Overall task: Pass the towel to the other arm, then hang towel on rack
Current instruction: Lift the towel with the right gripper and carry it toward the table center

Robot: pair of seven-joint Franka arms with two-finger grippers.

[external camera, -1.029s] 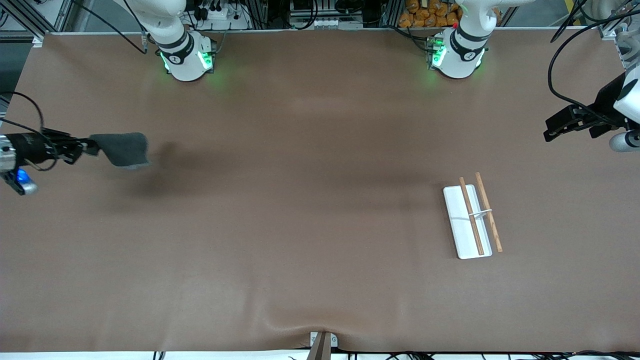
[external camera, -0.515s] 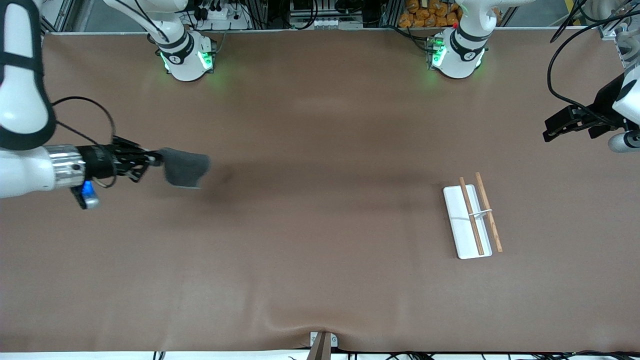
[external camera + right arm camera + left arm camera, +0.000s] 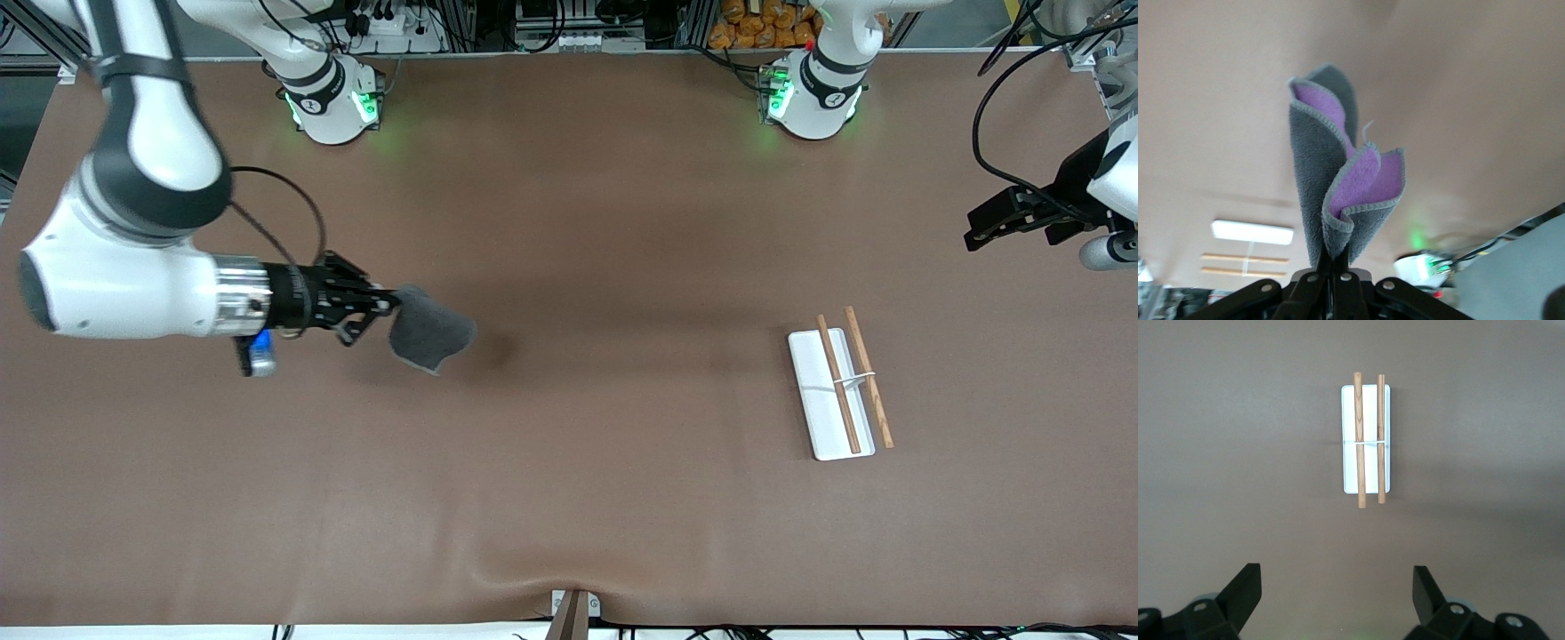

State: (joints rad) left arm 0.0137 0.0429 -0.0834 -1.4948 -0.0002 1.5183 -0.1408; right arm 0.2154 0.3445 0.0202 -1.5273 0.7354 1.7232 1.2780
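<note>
The towel [image 3: 432, 339] is dark grey outside and lilac inside, with my right gripper [image 3: 391, 307] shut on its pinched edge. It hangs in the air over the table, part way from the right arm's end toward the middle. In the right wrist view the towel [image 3: 1338, 187] stands in folds out of the shut gripper [image 3: 1335, 265]. The rack [image 3: 836, 391], a white tray with two wooden rods, stands upright toward the left arm's end. The other arm [image 3: 1111, 169] waits there, its left gripper [image 3: 978, 235] open and holding nothing. The left wrist view shows the rack [image 3: 1365, 440] past the open gripper [image 3: 1336, 575].
Both robot bases [image 3: 333, 102] [image 3: 813, 98] stand along the table's edge farthest from the front camera. A small metal clamp [image 3: 573, 609] sits at the table's near edge. The brown table cover [image 3: 578, 444] is bare between the towel and the rack.
My right arm has swung in from its end of the table toward the middle, carrying the towel with it. The left arm and the rack have not moved.
</note>
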